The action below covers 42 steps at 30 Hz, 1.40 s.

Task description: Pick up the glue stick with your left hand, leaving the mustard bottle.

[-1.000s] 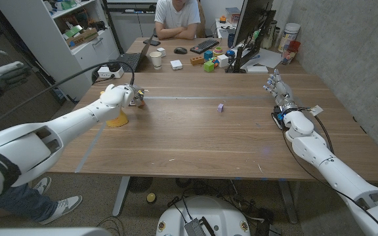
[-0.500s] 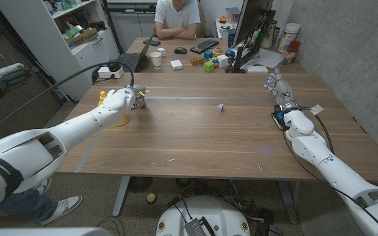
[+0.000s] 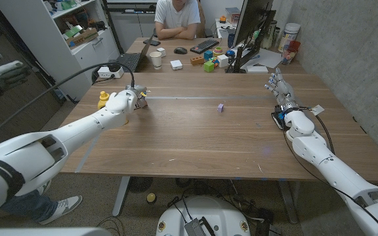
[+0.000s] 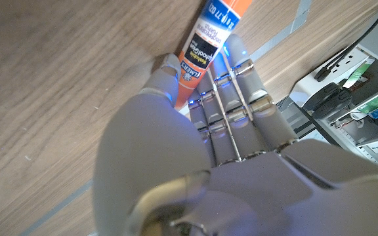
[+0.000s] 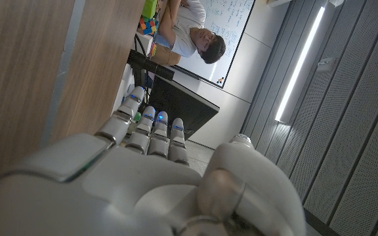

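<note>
The left hand [image 4: 195, 151] grips the orange-and-white cylindrical glue stick [image 4: 205, 46], with the fingers [image 4: 241, 85] wrapped along one side of the tube and the thumb pressed against the other. The label on the tube carries a blue band with white lettering; the print appears to include "School Glue", and the remaining text is too small to read with certainty. In the head view the left hand [image 3: 125, 101] is positioned over the left portion of the tabletop [image 3: 195, 141], with the glue stick [image 3: 141, 99] projecting from it toward the table centre. The yellow plastic mustard bottle [image 3: 102, 99] stands just beside the left hand, on its outer side, partly hidden by the arm. Compared with the earlier frames, the left hand has shifted slightly to the right and the bottle is now more exposed at its cap end. The right hand [image 3: 275, 85] holds nothing, its fingers extended and slightly apart, at the right side of the tabletop; its position is unchanged. The tabletop is brown wood-grain board with a pale tape line running across it, and a small purple object [image 3: 220, 107] lies near its centre. Beyond it, a second desk carries a keyboard [image 3: 204, 45], a white cup [image 3: 155, 59], coloured blocks [image 3: 209, 63] and a monitor [image 3: 249, 26], with a seated person [image 3: 178, 16] behind and a grey shelving unit [image 3: 58, 39] at the left.
</note>
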### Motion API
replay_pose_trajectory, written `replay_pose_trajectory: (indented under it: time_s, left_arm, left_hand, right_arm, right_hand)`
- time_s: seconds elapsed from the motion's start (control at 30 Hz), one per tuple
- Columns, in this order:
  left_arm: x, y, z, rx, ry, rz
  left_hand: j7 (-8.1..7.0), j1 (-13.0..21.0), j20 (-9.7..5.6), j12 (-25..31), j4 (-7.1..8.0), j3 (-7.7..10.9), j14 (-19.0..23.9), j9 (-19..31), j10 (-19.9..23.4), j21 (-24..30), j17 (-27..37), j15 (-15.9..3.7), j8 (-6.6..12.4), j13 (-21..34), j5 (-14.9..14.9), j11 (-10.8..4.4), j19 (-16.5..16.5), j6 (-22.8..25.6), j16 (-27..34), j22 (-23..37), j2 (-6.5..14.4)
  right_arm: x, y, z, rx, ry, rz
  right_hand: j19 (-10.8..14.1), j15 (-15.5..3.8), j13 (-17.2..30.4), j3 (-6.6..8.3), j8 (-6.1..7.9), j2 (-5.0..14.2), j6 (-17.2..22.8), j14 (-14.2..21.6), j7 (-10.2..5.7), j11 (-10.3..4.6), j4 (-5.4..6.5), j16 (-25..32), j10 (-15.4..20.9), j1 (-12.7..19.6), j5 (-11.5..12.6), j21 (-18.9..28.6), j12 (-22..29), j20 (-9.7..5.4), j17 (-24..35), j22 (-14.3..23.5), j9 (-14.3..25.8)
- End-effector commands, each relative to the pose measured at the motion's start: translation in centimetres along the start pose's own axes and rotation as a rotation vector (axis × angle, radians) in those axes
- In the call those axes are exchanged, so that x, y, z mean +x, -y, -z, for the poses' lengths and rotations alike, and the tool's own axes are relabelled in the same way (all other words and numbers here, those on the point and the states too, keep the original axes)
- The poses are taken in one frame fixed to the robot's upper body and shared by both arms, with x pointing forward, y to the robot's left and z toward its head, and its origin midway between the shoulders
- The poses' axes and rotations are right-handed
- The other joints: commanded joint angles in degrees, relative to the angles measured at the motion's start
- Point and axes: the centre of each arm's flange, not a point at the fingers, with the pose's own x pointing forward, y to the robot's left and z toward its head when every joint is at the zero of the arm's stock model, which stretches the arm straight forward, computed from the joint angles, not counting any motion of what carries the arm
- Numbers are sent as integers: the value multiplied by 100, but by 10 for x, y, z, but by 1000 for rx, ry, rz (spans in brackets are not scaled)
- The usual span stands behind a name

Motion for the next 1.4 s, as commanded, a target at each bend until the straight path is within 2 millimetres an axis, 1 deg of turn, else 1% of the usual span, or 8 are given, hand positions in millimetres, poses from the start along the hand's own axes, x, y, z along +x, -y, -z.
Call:
replay_pose_trajectory:
  time_s: [0.03, 0.07, 0.3, 0.6, 0.77, 1.07, 1.1, 1.4]
  left_arm:
    - [-5, -5, 5, -14, -16, -7]
    - [-6, -6, 6, -14, -18, -12]
    - [-12, -14, 10, -27, -35, -14]
    - [-17, -24, 14, -23, -38, -28]
    - [-19, -32, 17, -16, -38, -41]
    - [-22, -54, 25, 4, -50, -79]
    - [-23, -57, 26, 4, -50, -85]
    - [-31, -82, 31, 8, -60, -138]
  left_hand:
    - [-164, 385, 45, 7, 54, 103, 648, 88, 594, 27, 52, -684, 26, 277, 15, -576, -45, 745, 8, 4, 456]
    - [-165, 386, 56, 7, 55, 99, 637, 89, 594, 24, 54, -676, 25, 287, 15, -594, -63, 745, 0, 4, 456]
    - [-160, 381, 77, 7, 67, 82, 649, 94, 586, 24, 68, -670, 24, 325, 14, -580, -92, 753, -3, 1, 472]
    - [-126, 390, 89, 19, 68, 61, 680, 100, 608, 35, 88, -664, 16, 375, 16, -560, -104, 745, 4, -1, 486]
    - [-132, 397, 94, 25, 66, 53, 674, 103, 616, 41, 94, -678, 15, 403, 17, -571, -111, 747, -4, -1, 493]
    - [-147, 401, 104, 33, 69, 22, 685, 108, 626, 51, 127, -679, 17, 452, 16, -569, -123, 759, 12, -2, 507]
    - [-145, 401, 113, 35, 70, 20, 685, 109, 630, 46, 127, -674, 17, 459, 17, -588, -142, 761, 9, -3, 507]
    - [-161, 403, 126, 39, 78, -15, 683, 115, 628, 59, 174, -668, 10, 522, 19, -586, -158, 750, 30, -3, 535]
  right_arm:
    - [2, -5, -5, 4, 11, -9]
    - [2, -5, -6, 5, 13, -9]
    - [2, -8, -9, 2, 17, -14]
    - [1, -8, -12, 3, 25, -16]
    - [1, -8, -15, 3, 33, -16]
    - [0, -9, -19, 13, 54, -16]
    - [0, -9, -20, 15, 57, -17]
    - [-1, -10, -22, 22, 76, -19]
  right_hand:
    - [43, -13, 36, -21, -14, -8, 51, 55, -10, 21, 7, 15, 44, -7, -1, 12, 1, 0, 24, 15, 34]
    - [42, -10, 36, -22, -15, -8, 49, 57, -13, 20, 7, 15, 42, -8, -1, 11, 0, 0, 24, 15, 34]
    - [44, -6, 37, -25, -16, -8, 52, 60, -10, 38, 7, 15, 57, -13, -1, 11, 5, 0, 27, 15, 34]
    - [49, -6, 37, -27, -17, -7, 54, 73, -5, 38, 5, 18, 57, -16, 0, 11, 2, 0, 29, 16, 34]
    - [49, -9, 38, -28, -17, -5, 61, 81, -2, 21, 5, 20, 56, -20, 1, 11, 1, 1, 32, 16, 35]
    - [51, -13, 39, -29, -13, -4, 76, 80, 3, 45, 2, 18, 70, -21, 2, 11, 4, 1, 34, 16, 35]
    - [51, -11, 39, -29, -13, -4, 78, 82, 1, 43, 2, 18, 71, -21, 2, 10, 4, 3, 34, 16, 35]
    - [110, -36, 40, -30, -13, -1, 86, 123, 3, 39, -3, 31, 91, -22, 4, 30, 9, -24, 36, 16, 35]
